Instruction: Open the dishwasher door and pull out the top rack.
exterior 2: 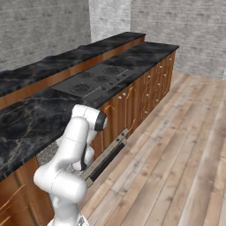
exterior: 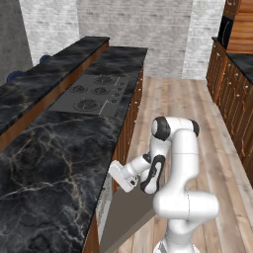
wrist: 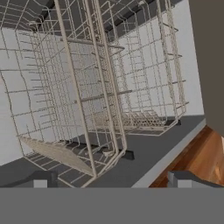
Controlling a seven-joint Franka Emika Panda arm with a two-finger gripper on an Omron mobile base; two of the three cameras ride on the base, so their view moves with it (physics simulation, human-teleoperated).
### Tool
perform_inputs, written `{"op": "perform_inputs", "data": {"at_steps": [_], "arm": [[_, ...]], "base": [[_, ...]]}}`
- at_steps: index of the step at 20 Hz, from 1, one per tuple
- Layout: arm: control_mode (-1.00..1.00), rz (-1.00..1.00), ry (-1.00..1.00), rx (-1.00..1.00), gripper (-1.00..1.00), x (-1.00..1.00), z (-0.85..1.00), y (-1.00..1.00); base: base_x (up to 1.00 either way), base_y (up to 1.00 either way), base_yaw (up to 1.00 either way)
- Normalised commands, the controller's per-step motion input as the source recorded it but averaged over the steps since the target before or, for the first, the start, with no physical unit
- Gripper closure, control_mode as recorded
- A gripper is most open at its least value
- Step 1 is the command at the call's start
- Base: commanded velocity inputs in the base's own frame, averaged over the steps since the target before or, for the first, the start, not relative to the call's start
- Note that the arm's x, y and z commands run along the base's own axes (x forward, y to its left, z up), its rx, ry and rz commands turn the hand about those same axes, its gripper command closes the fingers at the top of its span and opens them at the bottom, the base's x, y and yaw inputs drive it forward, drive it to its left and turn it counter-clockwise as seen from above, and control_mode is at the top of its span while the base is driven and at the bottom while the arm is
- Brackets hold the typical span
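Observation:
The dishwasher door (exterior: 127, 216) is a plain grey-brown panel that hangs open, sloping down from under the counter toward the floor. In the right base view the dishwasher door (exterior 2: 105, 157) shows edge-on with its dark handle bar. My gripper (exterior: 120, 176) sits at the mouth of the dishwasher, just below the counter edge. In the hand view my gripper (wrist: 112, 181) is open, with wide-set fingertips (wrist: 43, 180) and nothing between them. Right ahead of them is the wire top rack (wrist: 100, 87), inside the grey tub. The view is rolled, with the door (wrist: 210, 65) at its right.
A black marble counter (exterior: 54, 163) with a cooktop (exterior: 91, 94) runs above the dishwasher. Reddish-brown cabinets (exterior 2: 145, 95) continue along it. More cabinets (exterior: 232, 94) line the far side. Wooden floor (exterior 2: 176, 159) lies open beside the door.

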Motion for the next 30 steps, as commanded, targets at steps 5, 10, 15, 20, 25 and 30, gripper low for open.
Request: {"op": "perform_inputs", "data": {"at_steps": [5,10,15,20,25,30], "arm": [[-1.0,0.0,-0.08,0.37,-1.0,-0.37,0.0,-0.42],[-1.0,0.0,-0.05,0.45,-1.0,-0.44,-0.11,-0.54],[-1.0,0.0,-0.01,0.49,-1.0,-0.25,-0.53,-0.49],[-1.0,0.0,0.0,0.57,-1.0,-0.01,-0.33,-0.42],[-1.0,-0.01,-0.05,0.64,-1.0,0.0,0.0,-0.37],[-1.0,-0.05,-0.04,0.63,-1.0,0.0,0.0,-0.37]], "base": [[0.0,0.0,0.0],[0.0,0.0,0.0],[0.0,0.0,0.0],[0.0,0.0,0.0],[0.0,0.0,0.0],[0.0,0.0,0.0]]}}
